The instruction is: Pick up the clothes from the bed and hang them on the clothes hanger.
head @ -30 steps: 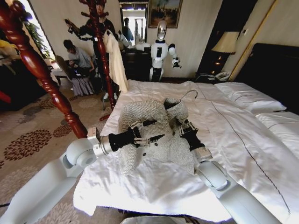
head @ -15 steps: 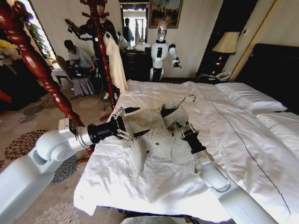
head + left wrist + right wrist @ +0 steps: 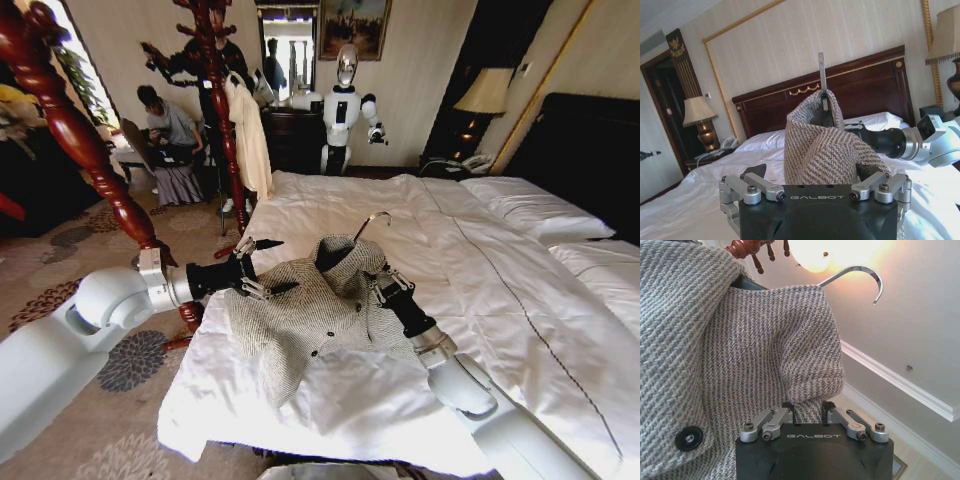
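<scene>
The clothes, a grey-beige tweed jacket (image 3: pixel 310 310), hang spread between my two grippers just above the bed (image 3: pixel 520 300), sleeves trailing onto the white duvet. The black clothes hanger (image 3: pixel 330 250) sits inside the collar, its metal hook (image 3: pixel 372 217) sticking up. My right gripper (image 3: pixel 385 285) is shut on the jacket's shoulder; close up, the right gripper (image 3: pixel 807 410) pinches the weave below the hook (image 3: pixel 860 272). My left gripper (image 3: pixel 285 265) stands open at the other shoulder, with the jacket (image 3: pixel 825 145) between its spread fingers.
A turned dark-red wooden post (image 3: pixel 75 140) stands by the bed's left corner. A second stand (image 3: pixel 215 90) farther back carries a cream garment (image 3: pixel 245 125). Another robot (image 3: pixel 343 105) stands past the bed's far end. Pillows (image 3: pixel 535 210) and a dark headboard (image 3: pixel 590 150) are on the right.
The jacket has shifted left, the hook with it. My left gripper swung from over the jacket's front out to its left shoulder. The right gripper kept its hold.
</scene>
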Motion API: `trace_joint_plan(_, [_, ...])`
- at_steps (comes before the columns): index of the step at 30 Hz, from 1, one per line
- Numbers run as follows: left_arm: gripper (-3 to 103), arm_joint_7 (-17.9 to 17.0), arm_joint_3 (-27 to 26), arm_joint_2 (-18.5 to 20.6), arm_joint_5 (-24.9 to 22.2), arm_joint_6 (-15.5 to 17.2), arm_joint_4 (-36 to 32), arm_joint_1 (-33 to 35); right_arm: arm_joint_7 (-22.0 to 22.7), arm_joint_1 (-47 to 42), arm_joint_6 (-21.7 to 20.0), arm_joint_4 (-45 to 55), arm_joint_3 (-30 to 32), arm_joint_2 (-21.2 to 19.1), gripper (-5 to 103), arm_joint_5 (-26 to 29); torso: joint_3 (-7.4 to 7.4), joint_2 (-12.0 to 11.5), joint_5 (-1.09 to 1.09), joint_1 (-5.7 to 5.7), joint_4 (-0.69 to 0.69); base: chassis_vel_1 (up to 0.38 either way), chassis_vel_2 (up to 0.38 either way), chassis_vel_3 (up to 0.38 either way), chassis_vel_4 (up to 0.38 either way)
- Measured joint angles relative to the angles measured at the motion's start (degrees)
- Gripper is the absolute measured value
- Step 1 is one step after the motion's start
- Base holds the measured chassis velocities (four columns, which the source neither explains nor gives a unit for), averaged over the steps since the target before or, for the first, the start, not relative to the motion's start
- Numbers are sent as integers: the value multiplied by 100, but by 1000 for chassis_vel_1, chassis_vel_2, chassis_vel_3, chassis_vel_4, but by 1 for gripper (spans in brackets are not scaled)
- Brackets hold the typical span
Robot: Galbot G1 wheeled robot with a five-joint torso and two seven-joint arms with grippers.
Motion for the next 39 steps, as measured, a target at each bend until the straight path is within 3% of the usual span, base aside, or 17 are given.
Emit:
trace_joint_plan(4, [93,144,108,-110,-5,71,38,22,5,48,-43,3,-1,-12,24,-51,0,0,0,0,0,0,0,0,0])
trace_joint_plan(7, [78,290,161,-145,10,128,84,-27,13,88,-44,-32,3,-12,24,-121,0,0,1,0,0,0,0,0,0])
trace_joint_plan(9, [78,322,166,-144,30,143,97,-40,14,98,-42,-36,5,-11,24,-141,0,0,1,0,0,0,0,0,0])
trace_joint_plan(12, [61,442,166,-111,166,213,168,-65,13,158,-38,-46,21,-8,24,-224,0,0,1,0,1,0,0,0,0])
trace_joint_plan(18, [46,634,163,-96,423,277,289,-90,14,203,-32,-49,58,-23,25,-239,0,0,1,0,0,0,0,0,0])
trace_joint_plan(21, [30,652,200,-141,478,315,332,-149,15,204,-30,-22,87,-36,25,-242,0,0,1,0,1,0,0,0,0])
trace_joint_plan(23, [25,646,221,-163,481,327,341,-173,16,198,-30,-10,96,-38,25,-241,0,0,1,0,1,0,0,0,0])
trace_joint_plan(33, [24,529,307,-314,495,396,338,-259,39,90,-42,131,144,-64,26,-181,0,0,1,0,0,0,0,0,0])
trace_joint_plan(39, [23,757,134,-305,450,397,313,-123,37,20,-69,192,91,-98,27,221,0,0,1,0,0,0,0,0,0])
